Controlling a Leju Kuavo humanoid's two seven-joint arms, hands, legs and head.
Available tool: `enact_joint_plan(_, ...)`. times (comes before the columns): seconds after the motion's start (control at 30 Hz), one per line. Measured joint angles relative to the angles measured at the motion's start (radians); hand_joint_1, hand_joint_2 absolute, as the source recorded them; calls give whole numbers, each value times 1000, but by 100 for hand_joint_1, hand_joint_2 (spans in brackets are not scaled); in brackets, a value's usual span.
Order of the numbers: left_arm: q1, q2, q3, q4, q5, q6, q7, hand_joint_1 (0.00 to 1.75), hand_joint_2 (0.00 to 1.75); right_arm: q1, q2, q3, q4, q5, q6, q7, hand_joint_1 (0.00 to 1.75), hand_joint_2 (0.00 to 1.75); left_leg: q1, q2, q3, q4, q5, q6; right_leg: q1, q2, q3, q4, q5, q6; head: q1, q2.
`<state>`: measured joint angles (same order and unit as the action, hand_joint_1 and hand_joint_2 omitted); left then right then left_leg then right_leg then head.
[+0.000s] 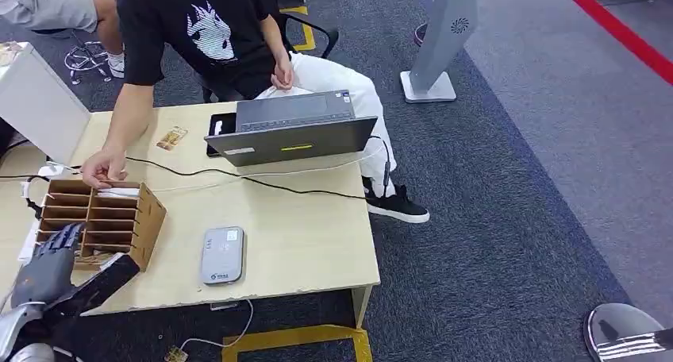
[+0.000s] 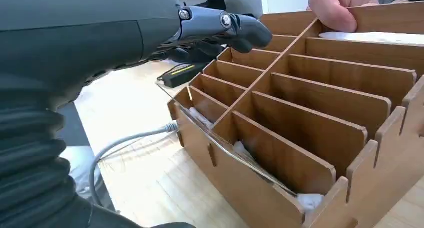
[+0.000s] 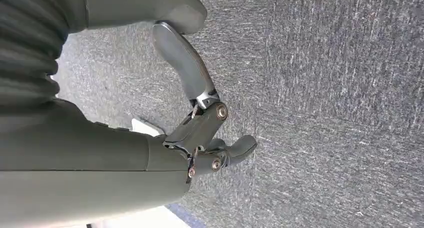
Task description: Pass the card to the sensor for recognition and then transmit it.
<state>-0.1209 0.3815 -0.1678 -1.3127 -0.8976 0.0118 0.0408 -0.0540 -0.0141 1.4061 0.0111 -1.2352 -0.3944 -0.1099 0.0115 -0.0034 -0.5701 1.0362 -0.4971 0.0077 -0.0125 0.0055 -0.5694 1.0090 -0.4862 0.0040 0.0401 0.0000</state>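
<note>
Your head cam sits high, looking fwd and down over the wooden divider box (image 1: 103,219) at the table's near-left corner. Your left wrist cam is v. close behind the left hand (image 2: 220,30), facing across that same box (image 2: 320,138); box is what these two views share. Your right wrist cam points down at grey carpet (image 3: 340,88), away from the box.

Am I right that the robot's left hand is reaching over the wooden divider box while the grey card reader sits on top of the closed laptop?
Not quite. In the head view the left hand does reach over the wooden divider box, but the grey card reader lies flat on the table, apart from the laptop, which is open.
</note>
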Motion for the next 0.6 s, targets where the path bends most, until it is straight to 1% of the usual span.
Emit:
enact_joint_plan(0.1, -1, 4, 0, 0, 0, 0, 0, 0, 175, 0, 0, 3, 0, 0, 0, 1, 0, 175, 0, 0, 0, 0, 0, 0, 0, 0, 0, 0, 0, 0, 0, 0)
enact_joint_plan(0.17, -2, 5, 0, -2, 0, -2, 0, 0, 175, -4, 1, 5, 0, -1, -3, 16, 0, 175, 0, 0, 0, 0, 0, 0, 0, 0, 0, 0, 0, 0, 0, 0)
enact_joint_plan(0.23, -20, 2, -9, 0, 0, -18, 0, 0, 175, -20, 24, 5, -3, -15, -18, 64, 0, 175, 0, 0, 0, 0, 0, 0, 0, 0, -1, 0, 0, 0, 0, 0)
enact_joint_plan(0.27, -43, -3, -20, 10, -5, -25, -2, 0, 175, -34, 34, 5, -7, -21, -42, 95, 0, 175, 0, -1, -1, 0, 1, 0, 0, -1, -1, 0, 0, 0, 0, 0)
enact_joint_plan(0.3, -72, -9, -40, 30, -16, -31, -6, 0, 175, -49, 47, 6, -17, -24, -81, 132, 0, 175, 0, -1, -1, 0, 2, 1, 0, -2, 0, 0, 0, 0, 1, 0)
enact_joint_plan(0.33, -99, -13, -59, 50, -28, -31, -15, 0, 175, -64, 58, 9, -33, -21, -104, 148, 0, 175, 0, -1, 0, 0, 2, 0, 0, -1, 0, 0, 2, -2, 1, 0)
enact_joint_plan(0.37, -121, -15, -78, 68, -37, -29, -26, 0, 175, -76, 62, 12, -45, -20, -111, 160, 0, 175, 0, 0, 0, 0, 2, 0, 0, -1, 0, 0, 3, -2, 0, 0)
enact_joint_plan(0.5, -186, -22, -142, 138, -47, -10, -78, 0, 175, -99, 77, 26, -78, -16, -108, 170, 0, 175, 0, 0, 0, 0, 3, -1, 0, 0, 0, 1, 3, -2, -1, 0)
enact_joint_plan(0.6, -208, -34, -173, 169, -45, -5, -89, 3, 175, -107, 78, 38, -87, -13, -108, 170, 0, 175, 0, 0, 0, 0, 3, -1, 0, 0, -1, 1, 3, -2, -1, 0)
